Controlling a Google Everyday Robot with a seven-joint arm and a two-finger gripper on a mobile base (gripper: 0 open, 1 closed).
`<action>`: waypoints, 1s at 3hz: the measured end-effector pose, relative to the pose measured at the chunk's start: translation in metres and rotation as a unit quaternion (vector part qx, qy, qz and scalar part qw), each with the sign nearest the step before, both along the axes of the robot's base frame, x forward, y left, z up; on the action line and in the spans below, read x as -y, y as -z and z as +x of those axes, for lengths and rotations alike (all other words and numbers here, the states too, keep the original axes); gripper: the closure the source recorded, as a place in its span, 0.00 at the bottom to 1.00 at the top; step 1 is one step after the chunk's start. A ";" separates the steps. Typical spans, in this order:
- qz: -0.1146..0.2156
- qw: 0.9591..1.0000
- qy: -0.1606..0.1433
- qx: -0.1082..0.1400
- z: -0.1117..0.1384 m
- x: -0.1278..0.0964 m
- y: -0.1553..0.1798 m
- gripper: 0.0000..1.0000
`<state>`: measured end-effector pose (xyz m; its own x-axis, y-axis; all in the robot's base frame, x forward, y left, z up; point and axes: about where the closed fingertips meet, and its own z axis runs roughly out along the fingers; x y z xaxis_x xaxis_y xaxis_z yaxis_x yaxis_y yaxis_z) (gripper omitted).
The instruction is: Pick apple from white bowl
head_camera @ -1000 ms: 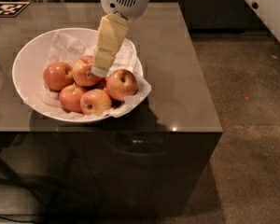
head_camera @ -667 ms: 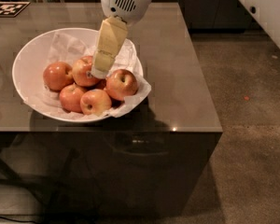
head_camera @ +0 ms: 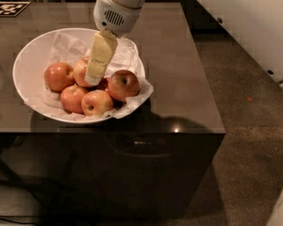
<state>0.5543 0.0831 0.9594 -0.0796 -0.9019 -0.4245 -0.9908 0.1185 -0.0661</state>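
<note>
Our arm comes down from the top edge, its wrist tilted left, and the gripper (head_camera: 92,78) is still above the apples in the white bowl (head_camera: 28,65). We cannot tell whether it is clenched or released. The apple (head_camera: 97,102), seemingly the dark-marked one, lies at the bowl's front.

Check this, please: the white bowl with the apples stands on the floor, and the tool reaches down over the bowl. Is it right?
Not fully. The white bowl with the apples stands on the table, near its front edge, not on the floor; the camera view shows this. The tool does reach down over the bowl.
</note>
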 end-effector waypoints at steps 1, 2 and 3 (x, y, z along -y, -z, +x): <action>-0.004 1.000 0.004 -0.016 0.005 -0.008 0.012 0.00; 0.001 0.999 0.016 -0.036 0.013 -0.008 0.025 0.00; -0.011 0.998 0.028 -0.053 0.026 -0.004 0.045 0.00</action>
<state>0.5801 0.0872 0.9147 -0.1727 -0.9040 -0.3912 -0.9843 0.1728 0.0353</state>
